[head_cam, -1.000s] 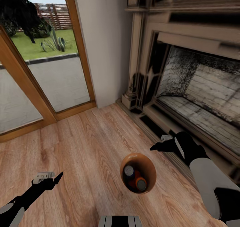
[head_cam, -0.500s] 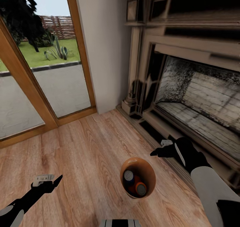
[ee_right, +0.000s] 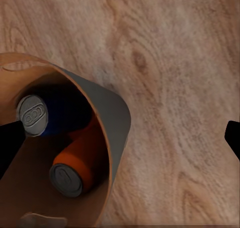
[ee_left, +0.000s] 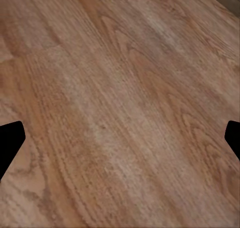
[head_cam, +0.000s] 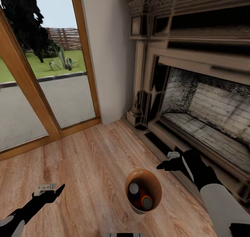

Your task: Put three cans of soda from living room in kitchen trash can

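Cans [head_cam: 140, 194] lie inside the bin [head_cam: 133, 205], which stands upright on the wood floor [head_cam: 90, 160] beside the fireplace [head_cam: 194, 101], mouth upward. Compared with a second ago, the head view has tilted up; the bin stays put, so nothing progresses. Both grippers, left [head_cam: 52, 191] and right [head_cam: 166, 164], are spread wide and hold nothing.

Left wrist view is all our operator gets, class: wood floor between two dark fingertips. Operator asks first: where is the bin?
Observer: The tash can stands on the wooden floor ahead of the robot, nearer the right gripper.
Operator: Anything in it?
Observer: A dark blue can and an orange can lie inside; more orange shows between them, perhaps the third.
Operator: What room?
Observer: A dark fireplace and a glass door are ahead.
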Available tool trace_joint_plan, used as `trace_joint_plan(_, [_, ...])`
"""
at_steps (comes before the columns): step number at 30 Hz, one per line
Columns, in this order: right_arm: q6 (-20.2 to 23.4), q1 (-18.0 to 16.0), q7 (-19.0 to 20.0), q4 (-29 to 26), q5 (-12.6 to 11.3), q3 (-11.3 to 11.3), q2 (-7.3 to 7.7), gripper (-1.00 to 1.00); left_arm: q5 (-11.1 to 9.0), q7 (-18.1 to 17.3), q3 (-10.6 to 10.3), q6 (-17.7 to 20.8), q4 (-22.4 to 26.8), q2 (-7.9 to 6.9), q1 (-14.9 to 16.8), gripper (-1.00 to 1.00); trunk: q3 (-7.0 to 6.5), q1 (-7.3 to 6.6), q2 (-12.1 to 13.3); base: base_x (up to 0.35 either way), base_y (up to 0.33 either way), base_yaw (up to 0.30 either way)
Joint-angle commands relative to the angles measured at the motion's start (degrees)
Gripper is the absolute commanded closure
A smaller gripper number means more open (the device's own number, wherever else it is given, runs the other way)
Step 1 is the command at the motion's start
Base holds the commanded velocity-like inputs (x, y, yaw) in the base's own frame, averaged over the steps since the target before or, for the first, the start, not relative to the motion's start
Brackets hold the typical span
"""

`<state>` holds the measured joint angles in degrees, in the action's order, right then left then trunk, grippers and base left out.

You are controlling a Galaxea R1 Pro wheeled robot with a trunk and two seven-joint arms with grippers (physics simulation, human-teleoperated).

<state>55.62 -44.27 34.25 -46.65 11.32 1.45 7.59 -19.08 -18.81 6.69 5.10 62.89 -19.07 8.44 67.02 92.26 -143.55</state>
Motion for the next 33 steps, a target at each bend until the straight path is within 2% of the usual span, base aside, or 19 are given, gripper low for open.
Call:
trace_joint_plan(1, [-0.02, 0.14, 0.01, -0.06, 0.01, -0.03, 0.01, -1.0, 0.0, 0.0, 0.0, 0.0, -0.12, 0.0, 0.0, -1.0, -0.23, -0.02, 0.02, 0.0, 0.0, 0.0])
trace_joint_plan(12, [-0.11, 3.12, -0.05, -1.78, 0.02, -0.13, 0.05, -1.0, 0.0, 0.09, -0.01, 0.0, -0.73, 0.0, 0.0, -1.0, -2.67, -0.31, 0.16, 0.0, 0.0, 0.0])
trace_joint_plan(23, [-0.16, 4.09, -0.15, -2.27, 0.02, -0.05, 0.11, -1.0, 0.0, 0.09, -0.01, 0.0, -0.75, 0.0, 0.0, -1.0, -5.1, -0.59, 0.31, 0.0, 0.0, 0.0])
trace_joint_plan(26, [-0.16, 6.1, -0.13, -4.66, 0.02, -0.11, 0.07, -1.0, 0.02, 0.09, -0.01, 0.0, -0.75, 0.0, 0.0, -1.0, -5.64, -1.25, 1.51, 0.0, 0.0, 0.0])
trace_joint_plan(33, [-0.16, 7.55, -0.15, -5.66, 0.02, -0.11, 0.1, -1.0, 0.03, 0.09, -0.01, 0.0, -0.75, 0.0, 0.0, -1.0, -6.9, -2.78, 4.32, 0.0, 0.0, 0.0])
